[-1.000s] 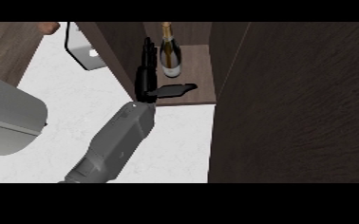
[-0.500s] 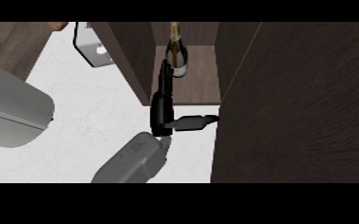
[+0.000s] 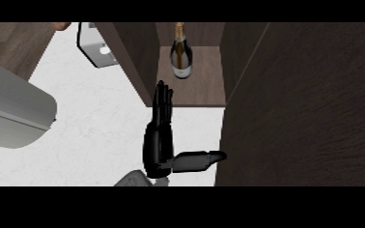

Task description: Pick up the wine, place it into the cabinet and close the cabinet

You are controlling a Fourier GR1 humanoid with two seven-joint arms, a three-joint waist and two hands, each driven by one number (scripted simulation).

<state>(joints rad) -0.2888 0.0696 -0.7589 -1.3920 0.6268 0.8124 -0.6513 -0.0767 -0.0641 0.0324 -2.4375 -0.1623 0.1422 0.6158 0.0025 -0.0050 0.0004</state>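
The wine bottle [image 3: 181, 54] is standing inside the cabinet [image 3: 206, 84], its neck pointing up. One hand [image 3: 160, 135] is hovering just in front, fingers straight, thumb stretching toward the open door [image 3: 299, 106], holding nothing. Which hand it is I cannot tell; closing the door looks next.

Wine [image 3: 181, 53] inside cabinet [image 3: 206, 84], robot hand [image 3: 160, 135] outside

1 wine bottle [image 3: 180, 58], 1 cabinet [image 3: 285, 106], 1 hand [image 3: 160, 140].
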